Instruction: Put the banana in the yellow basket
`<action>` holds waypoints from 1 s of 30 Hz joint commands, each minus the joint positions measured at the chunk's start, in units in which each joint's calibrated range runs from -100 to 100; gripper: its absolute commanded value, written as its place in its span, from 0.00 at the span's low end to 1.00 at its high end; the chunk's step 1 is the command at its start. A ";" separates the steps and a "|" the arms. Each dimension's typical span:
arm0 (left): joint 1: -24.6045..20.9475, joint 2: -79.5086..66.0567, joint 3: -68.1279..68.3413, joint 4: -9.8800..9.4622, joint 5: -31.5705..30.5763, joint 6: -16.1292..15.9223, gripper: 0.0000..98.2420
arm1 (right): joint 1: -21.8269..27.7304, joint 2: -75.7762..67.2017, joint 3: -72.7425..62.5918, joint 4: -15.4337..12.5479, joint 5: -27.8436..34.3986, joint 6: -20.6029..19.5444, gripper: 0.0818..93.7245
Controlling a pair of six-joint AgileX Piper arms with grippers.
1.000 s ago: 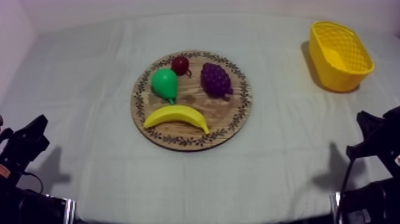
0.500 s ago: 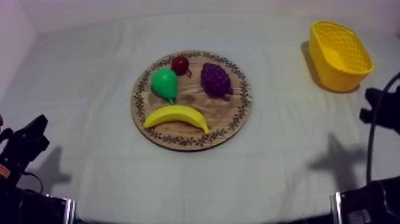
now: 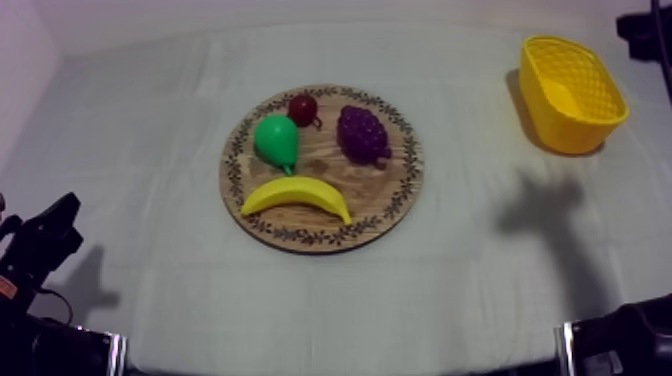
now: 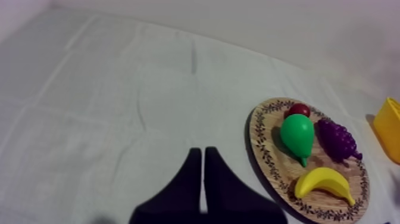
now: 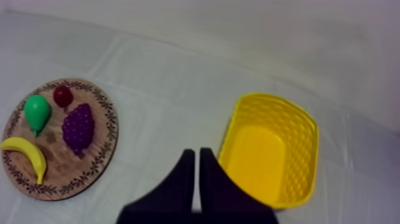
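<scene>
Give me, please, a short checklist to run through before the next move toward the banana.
1. The banana lies on the wooden board with nothing on top of it: ok.
2. The yellow basket is upright and empty: ok.
3. The right pincer is open for a grasp: not ok; it is shut on nothing, beside the basket.
4. The left pincer is clear of the board: ok; it is shut, over bare cloth.
5. There is a gap between banana and pear: cannot tell; the pear's tip points close to the banana.
</scene>
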 commanded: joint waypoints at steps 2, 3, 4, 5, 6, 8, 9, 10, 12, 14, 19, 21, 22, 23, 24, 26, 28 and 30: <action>0.01 0.00 0.03 0.00 0.01 0.00 0.00 | -1.81 7.31 -15.03 -0.48 5.22 1.38 0.01; 0.01 0.00 0.03 0.00 0.01 0.01 0.00 | -2.43 8.65 -16.57 -0.63 6.25 1.75 0.01; 0.01 0.00 0.03 0.00 0.01 0.02 0.00 | -3.05 9.94 -17.92 -0.80 7.18 2.13 0.01; 0.01 0.00 0.03 0.00 0.01 0.01 0.00 | -3.69 11.20 -19.03 -0.91 7.96 2.44 0.01; 0.01 0.00 0.03 0.00 0.01 0.00 0.00 | -4.32 12.39 -19.91 -1.01 8.55 2.71 0.01; 0.01 0.00 0.03 0.00 0.01 -0.01 0.00 | -5.63 14.68 -21.19 -1.27 9.56 3.25 0.01; 0.01 0.00 0.03 0.00 0.01 0.01 0.00 | -6.30 15.77 -21.62 -1.40 10.01 3.51 0.01; 0.01 0.00 0.03 0.00 0.01 0.02 0.00 | -7.00 16.81 -21.92 -1.53 10.40 3.76 0.01; 0.01 0.00 0.03 0.00 0.01 0.00 0.00 | -8.47 18.81 -22.24 -1.72 10.92 4.21 0.01; 0.01 0.00 0.03 0.00 0.01 0.01 0.00 | -10.01 20.69 -22.20 -1.87 11.17 4.71 0.00; 0.01 0.00 0.03 0.00 0.01 -0.01 0.00 | -13.85 24.92 -21.87 -2.29 10.98 5.75 0.01; 0.01 0.00 0.03 0.00 0.01 0.02 0.00 | -15.26 26.64 -21.95 -2.46 10.91 6.09 0.01; 0.01 0.00 0.03 0.00 0.01 0.01 0.00 | -15.98 27.52 -22.02 -2.52 10.86 6.24 0.01; 0.01 0.00 0.03 0.00 0.01 0.00 0.00 | -16.67 28.40 -22.06 -2.59 10.82 6.45 0.01; 0.01 0.00 0.03 0.00 0.01 0.01 0.00 | -17.31 29.30 -22.10 -2.66 10.75 6.66 0.02; 0.01 0.00 0.03 0.00 0.01 0.01 0.00 | -18.60 31.17 -22.14 -2.76 10.55 7.04 0.02; 0.01 0.00 0.03 0.00 0.01 0.01 0.00 | -19.84 33.19 -22.16 -2.82 10.27 7.36 0.03; 0.01 0.00 0.03 0.00 0.01 0.01 0.00 | -21.00 35.31 -22.11 -2.87 9.73 7.59 0.05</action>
